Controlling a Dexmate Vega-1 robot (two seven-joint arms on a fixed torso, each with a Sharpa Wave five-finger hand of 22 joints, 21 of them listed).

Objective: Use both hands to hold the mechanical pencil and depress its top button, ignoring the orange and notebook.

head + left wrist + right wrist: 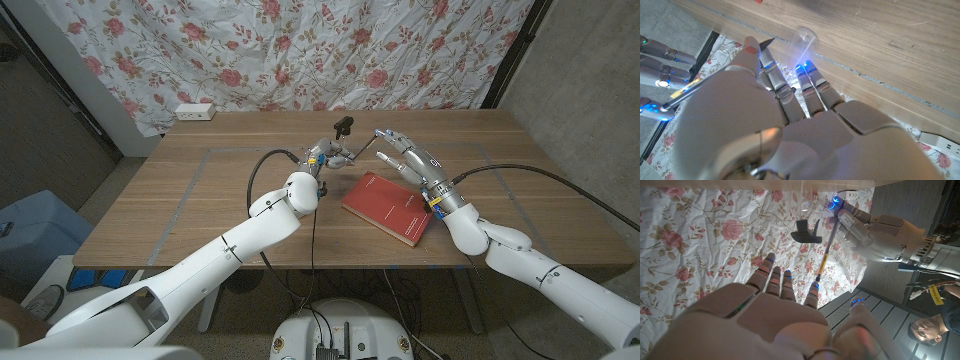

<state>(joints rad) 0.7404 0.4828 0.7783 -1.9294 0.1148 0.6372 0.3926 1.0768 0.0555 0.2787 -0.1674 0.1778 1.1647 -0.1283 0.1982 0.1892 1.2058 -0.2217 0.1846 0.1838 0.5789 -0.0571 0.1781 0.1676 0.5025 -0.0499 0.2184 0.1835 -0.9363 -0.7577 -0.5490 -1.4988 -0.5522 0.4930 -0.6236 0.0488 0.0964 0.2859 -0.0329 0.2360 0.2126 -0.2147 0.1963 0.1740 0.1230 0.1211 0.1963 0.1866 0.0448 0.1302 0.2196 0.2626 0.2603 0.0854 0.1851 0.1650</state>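
Lying beside right hand, red notebook, pencil seemingly pinched above

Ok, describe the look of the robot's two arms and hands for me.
Both arms are glossy white rounded shells with dark seams at the joints. The left hand and right hand are silver-grey metal with segmented fingers and small blue lights at the tips. Black cables loop from each wrist; the right wrist carries a yellow and blue band.

Floral curtain behind wooden table; white power strip at far edge; grey floor.
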